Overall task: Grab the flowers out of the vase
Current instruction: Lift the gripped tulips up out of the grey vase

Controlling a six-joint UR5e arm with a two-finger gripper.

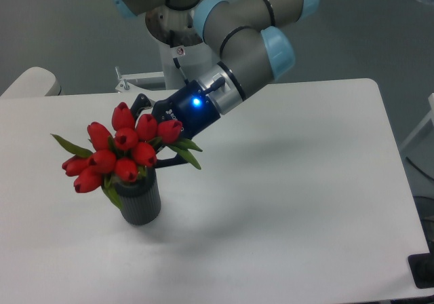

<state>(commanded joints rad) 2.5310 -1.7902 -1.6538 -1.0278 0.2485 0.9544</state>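
The flowers [115,151], a tight bunch of red tulip buds with green leaves, stand in the dark grey textured vase [141,202] at the left of the white table [291,182]. My gripper [156,133] reaches in from the right at bud height. Its dark fingers are nearly shut: one finger [140,102] shows behind the bunch and the other [171,161] in front of it, just above the vase mouth. The stems lie between them. The jaws look closed on the bunch. The stems are hidden from view.
The arm's base [169,46] stands at the table's back edge with a metal bracket [125,83] beside it. A beige rounded object [30,81] sits off the back left corner. A black object [424,270] is at the front right edge.
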